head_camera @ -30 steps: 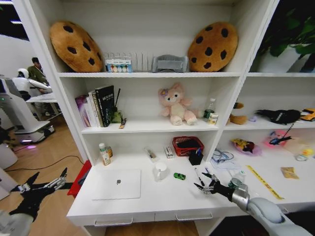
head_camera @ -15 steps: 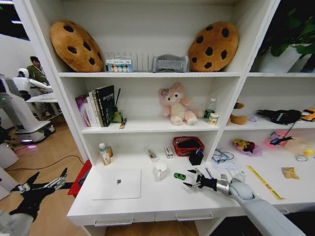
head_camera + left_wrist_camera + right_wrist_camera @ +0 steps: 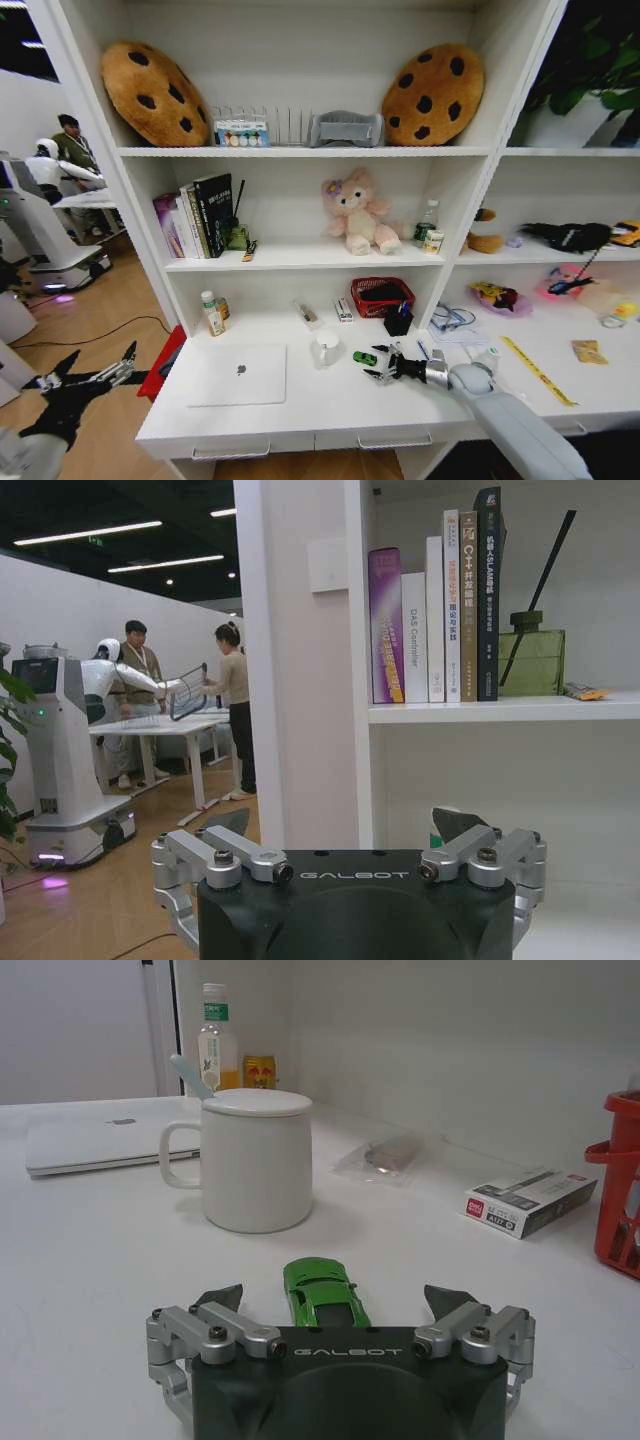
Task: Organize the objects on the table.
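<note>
The long white worktop (image 3: 330,400) runs beneath a white shelf unit, with bare surface along its front edge above the drawer handles. A thin silver laptop (image 3: 238,374) lies closed and flat to the left of the white mug (image 3: 326,348), well apart from it and set back a little from the front edge, with open worktop between the two. The right claw (image 3: 380,366) reaches in low over the worktop from the right, its fingers (image 3: 222,1297) spread wide on either side of the tiny green toy car (image 3: 365,358), which sits on the worktop just right of the mug and apart from it; in the right wrist view the car (image 3: 322,1293) lies between the open fingers, not gripped. A black pen cup (image 3: 398,322) stands behind and right of the mug, beside a red basket (image 3: 380,296). The left claw (image 3: 90,378) hangs wide open off the worktop's left end, far left of the mug.
</note>
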Available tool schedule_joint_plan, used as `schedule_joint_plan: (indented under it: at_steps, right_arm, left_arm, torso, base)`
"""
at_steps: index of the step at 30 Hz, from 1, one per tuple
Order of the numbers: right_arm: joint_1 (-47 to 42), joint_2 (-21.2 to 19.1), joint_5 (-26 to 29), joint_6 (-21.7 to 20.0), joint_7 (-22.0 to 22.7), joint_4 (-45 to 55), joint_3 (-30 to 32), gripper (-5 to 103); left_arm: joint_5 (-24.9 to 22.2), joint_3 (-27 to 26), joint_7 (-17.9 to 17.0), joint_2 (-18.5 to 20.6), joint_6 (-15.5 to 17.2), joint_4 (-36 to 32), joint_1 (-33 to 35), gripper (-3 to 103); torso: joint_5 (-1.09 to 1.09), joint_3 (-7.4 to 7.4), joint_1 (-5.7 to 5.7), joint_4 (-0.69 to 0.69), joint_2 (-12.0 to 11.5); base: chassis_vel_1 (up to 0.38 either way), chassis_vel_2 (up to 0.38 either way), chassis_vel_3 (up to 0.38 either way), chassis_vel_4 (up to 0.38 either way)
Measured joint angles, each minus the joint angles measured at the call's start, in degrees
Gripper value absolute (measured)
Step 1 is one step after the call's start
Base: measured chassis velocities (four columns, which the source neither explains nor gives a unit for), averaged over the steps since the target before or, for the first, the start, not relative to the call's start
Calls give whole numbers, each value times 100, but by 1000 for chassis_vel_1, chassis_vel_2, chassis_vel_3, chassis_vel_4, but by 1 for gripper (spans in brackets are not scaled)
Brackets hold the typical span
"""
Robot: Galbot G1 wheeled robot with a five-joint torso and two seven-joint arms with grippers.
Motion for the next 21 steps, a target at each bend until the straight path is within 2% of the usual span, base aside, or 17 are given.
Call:
schedule_joint_plan:
  at_steps: [2,5,6,8,12,14,15,17,18,20,21]
  right_arm:
    - [45,25,-15,-4,-15,-51,-18,100]
    - [101,74,-84,-10,-7,-139,-49,86]
    - [101,74,-84,-10,-7,-139,-49,86]
    - [119,104,-119,-12,-21,-174,-57,76]
    - [135,118,-134,-24,-40,-187,-62,67]
    - [188,129,-161,-31,-73,-250,-85,56]
    - [188,129,-161,-31,-73,-250,-85,56]
    - [215,133,-172,-24,-120,-281,-109,46]
    - [215,133,-172,-24,-120,-281,-109,46]
    - [219,129,-173,-24,-158,-279,-114,36]
    - [219,122,-172,-27,-171,-272,-114,36]
  left_arm:
    - [0,0,0,0,0,0,0,100]
    - [0,0,0,0,0,0,0,100]
    - [0,0,0,0,0,0,0,100]
    - [0,0,0,0,0,0,0,100]
    - [0,0,0,0,0,0,0,100]
    - [0,0,0,0,0,0,0,100]
    - [0,0,0,0,0,0,0,100]
    - [0,0,0,0,0,0,0,100]
    - [0,0,0,0,0,0,0,100]
    - [0,0,0,0,0,0,0,100]
    - [0,0,0,0,0,0,0,100]
  torso:
    - [0,0,0,0,0]
    - [0,0,0,0,0]
    - [0,0,0,0,0]
    - [0,0,0,0,0]
    - [0,-1,0,0,0]
    - [-1,-1,0,0,0]
    - [-1,-1,0,0,0]
    - [-1,-1,0,0,1]
    - [-1,-1,0,0,1]
    - [0,-1,0,0,1]
    - [-1,-1,-1,0,1]
  base:
    - [0,0,0,0]
    - [0,0,0,0]
    - [0,0,0,0]
    - [0,0,0,0]
    - [0,0,0,0]
    - [0,0,0,0]
    - [0,0,0,0]
    - [0,0,0,0]
    - [0,0,0,0]
    - [0,0,0,0]
    - [0,0,0,0]
